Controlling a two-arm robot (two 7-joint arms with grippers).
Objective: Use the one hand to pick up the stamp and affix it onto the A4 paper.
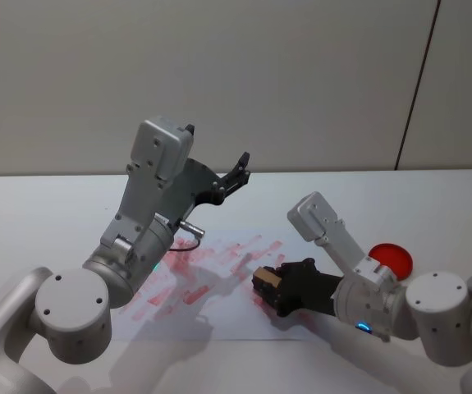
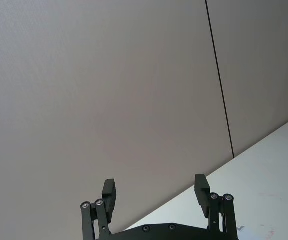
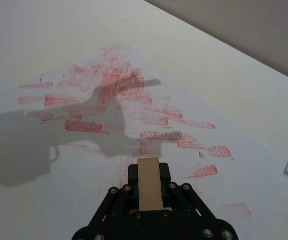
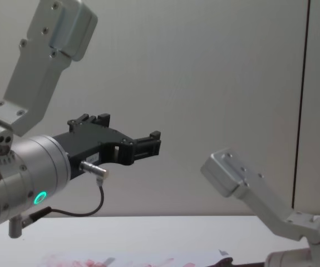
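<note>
One white table (image 1: pixel 38 197), plain wall (image 1: pixel 219 74) behind, holds the A4 paper (image 1: pixel 219 318).

place: lab-like test room | signs: bare white tabletop (image 1: pixel 38 197); plain grey panelled wall (image 1: pixel 219 66), far; thin dark vertical seam (image 1: pixel 418 82), far right

Red round pad (image 1: pixel 390 259) on the white table (image 1: pixel 38 213) (right side), grey wall (image 1: pixel 219 66) behind

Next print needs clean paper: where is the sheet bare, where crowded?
Bare: the A4 paper's near strip, between ink blotches and front edge, beside the right end effector holding the stamp. Crowded: the blotched middle. The left end effector hangs raised.
</note>
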